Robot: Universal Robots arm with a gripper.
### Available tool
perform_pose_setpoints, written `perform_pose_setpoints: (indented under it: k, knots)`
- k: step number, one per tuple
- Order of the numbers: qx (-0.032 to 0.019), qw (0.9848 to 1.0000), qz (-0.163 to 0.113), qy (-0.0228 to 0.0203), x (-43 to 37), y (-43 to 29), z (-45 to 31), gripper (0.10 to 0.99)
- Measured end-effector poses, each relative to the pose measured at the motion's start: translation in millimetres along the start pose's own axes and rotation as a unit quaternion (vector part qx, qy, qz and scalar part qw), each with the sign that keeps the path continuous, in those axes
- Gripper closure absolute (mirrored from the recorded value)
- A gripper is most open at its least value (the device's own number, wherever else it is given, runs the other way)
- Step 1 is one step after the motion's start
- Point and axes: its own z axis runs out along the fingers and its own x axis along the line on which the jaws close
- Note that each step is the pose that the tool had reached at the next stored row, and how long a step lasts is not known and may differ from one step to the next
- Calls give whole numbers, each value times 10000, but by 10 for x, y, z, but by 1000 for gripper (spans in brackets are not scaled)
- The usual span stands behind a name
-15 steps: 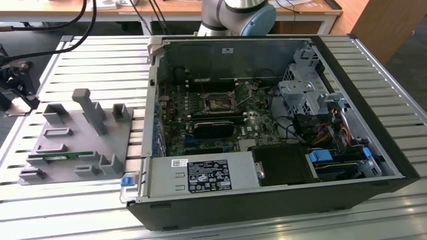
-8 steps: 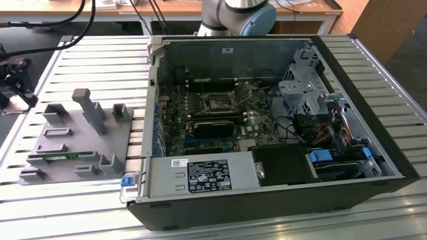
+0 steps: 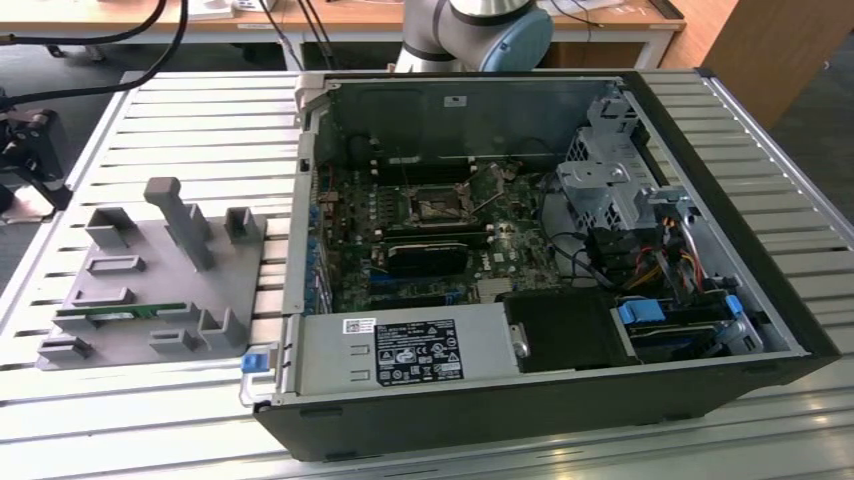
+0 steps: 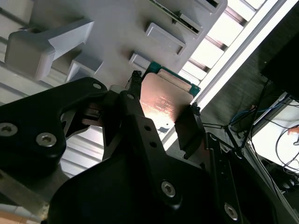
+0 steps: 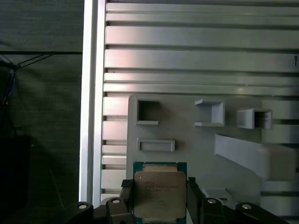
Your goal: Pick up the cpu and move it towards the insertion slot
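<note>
In both wrist views the jaws are pinching the cpu [image 4: 164, 100] [image 5: 160, 191] by two opposite edges, one jaw on each side, with its silver metal top facing the cameras and its thin green rim showing. The chip is held above one end of a grey fixture tray [image 5: 210, 140], which has raised pockets and posts. The tray lies on the slatted metal surface [image 5: 187, 46]. In the exterior view the tray is at the exterior view's left, just beside an open computer case [image 3: 467, 435]. A green memory stick [image 3: 127, 312] rests in a holder near the tray's near edge. The insertion slot [image 3: 438, 206] sits on the motherboard inside the case, well apart from the tray. The arm's base [image 3: 487, 25] stands at the far edge.
</note>
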Motion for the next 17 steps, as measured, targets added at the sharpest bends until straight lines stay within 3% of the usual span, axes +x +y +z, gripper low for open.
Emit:
perform_pose_setpoints:
  k: [17]
  knots:
    - [0, 10000, 0, 0, 0, 17, -183, 549]
